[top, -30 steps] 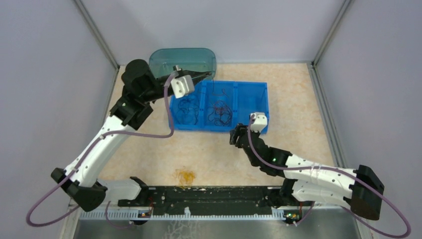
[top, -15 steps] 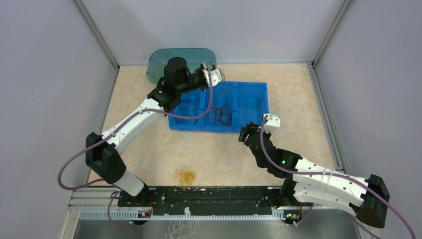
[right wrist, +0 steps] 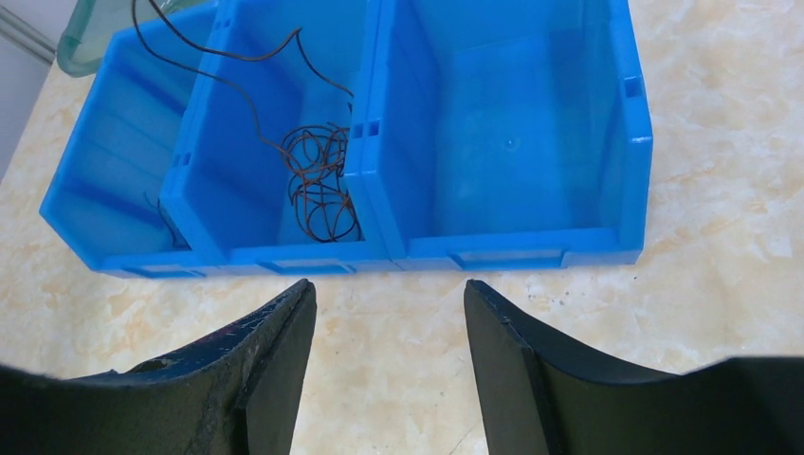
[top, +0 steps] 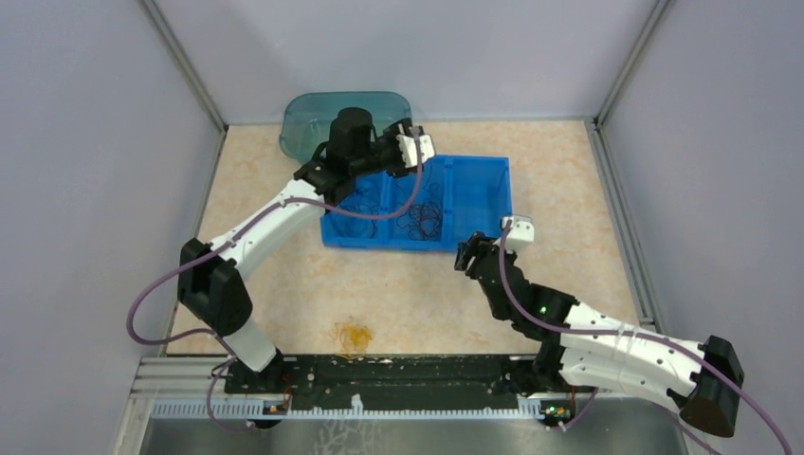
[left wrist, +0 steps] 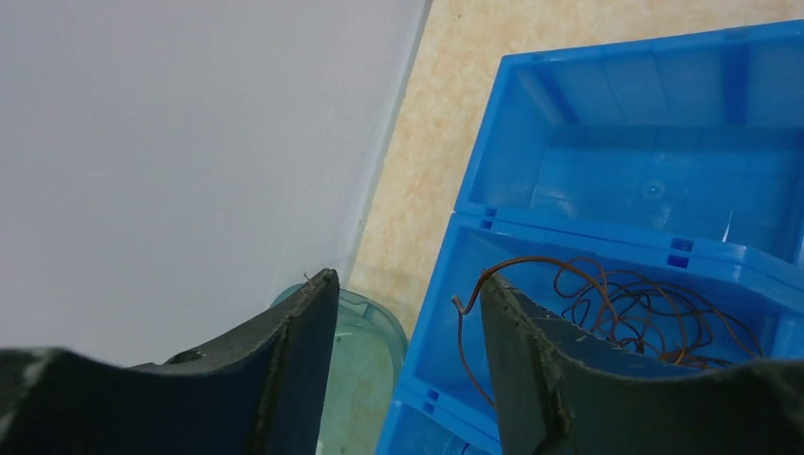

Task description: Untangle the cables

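Note:
A blue three-compartment bin point(top: 479, 175) holds the cables. Dark loops lie in its left compartment point(top: 356, 204), and a brown-black clump point(top: 420, 216) fills the middle one. My left gripper point(top: 403, 131) hovers at the bin's back edge, open point(left wrist: 406, 289). One brown cable end point(left wrist: 458, 303) curls in the gap beside its right finger, running back to the clump point(left wrist: 645, 303). A small yellow-orange clump point(top: 353, 335) lies on the table near the front. My right gripper point(top: 466, 254) hangs open point(right wrist: 387, 303) over bare table in front of the bin point(right wrist: 531, 142), holding nothing.
A teal translucent container point(top: 318, 118) stands at the back left, just below my left fingers point(left wrist: 365, 346). The bin's right compartment point(right wrist: 512, 133) holds nothing. One long wire point(right wrist: 237, 57) rises from the middle clump point(right wrist: 318, 185). Grey walls close in on three sides.
My left arm came down at the bin's back edge, and its jaws went from shut to open. My right arm shifted slightly right.

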Robot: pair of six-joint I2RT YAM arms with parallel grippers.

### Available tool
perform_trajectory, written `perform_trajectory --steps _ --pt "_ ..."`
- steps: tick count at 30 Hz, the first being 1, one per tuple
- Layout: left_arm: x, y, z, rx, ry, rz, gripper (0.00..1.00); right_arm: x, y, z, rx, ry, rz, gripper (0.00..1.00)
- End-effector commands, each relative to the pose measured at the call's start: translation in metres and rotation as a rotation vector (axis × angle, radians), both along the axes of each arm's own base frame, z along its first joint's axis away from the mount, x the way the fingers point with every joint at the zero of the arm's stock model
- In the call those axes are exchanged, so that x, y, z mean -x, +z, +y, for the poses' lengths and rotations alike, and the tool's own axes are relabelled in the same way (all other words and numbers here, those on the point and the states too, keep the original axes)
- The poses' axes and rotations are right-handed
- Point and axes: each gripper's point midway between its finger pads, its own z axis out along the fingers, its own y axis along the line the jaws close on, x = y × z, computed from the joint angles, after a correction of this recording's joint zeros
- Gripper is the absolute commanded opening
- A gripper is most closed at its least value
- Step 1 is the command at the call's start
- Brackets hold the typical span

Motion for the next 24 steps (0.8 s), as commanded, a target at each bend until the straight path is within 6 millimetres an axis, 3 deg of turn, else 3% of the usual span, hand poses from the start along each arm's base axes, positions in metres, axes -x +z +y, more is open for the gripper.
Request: perform_trajectory --steps 1,6,10,12,17,20,23,24 --pt "0.007 -0.01 -0.004 -0.047 -0.025 0.067 0.65 -0.004 0.018 0.003 -0.037 0.01 -0.039 0.6" --pt "0.011 -0.01 -0.004 -0.068 -0.042 0.085 0.78 -0.004 0.019 0.005 -0.027 0.018 -0.038 0.6" --pt "0.022 -0.03 -0.004 -0.187 -0.116 0.153 0.78 -0.005 0.02 0.009 -0.029 0.029 -0.034 0.61" --pt "0.018 -0.038 -0.002 -0.233 -0.108 0.179 0.78 -0.006 0.022 0.012 -0.03 0.038 -0.03 0.61" --pt "-0.001 -0.023 0.0 -0.197 -0.041 0.2 0.76 -0.007 0.023 0.017 -0.024 0.054 -0.019 0.61" --pt "0.006 -0.015 0.012 -0.158 -0.046 0.249 0.8 -0.005 0.023 0.027 -0.017 0.111 -0.018 0.61" --pt "0.021 -0.012 0.037 -0.105 -0.056 0.337 0.95 0.0 0.022 0.051 -0.013 0.243 -0.028 0.62" --pt "0.03 -0.013 0.048 -0.094 -0.067 0.36 0.96 0.002 0.022 0.062 -0.017 0.301 -0.03 0.62"
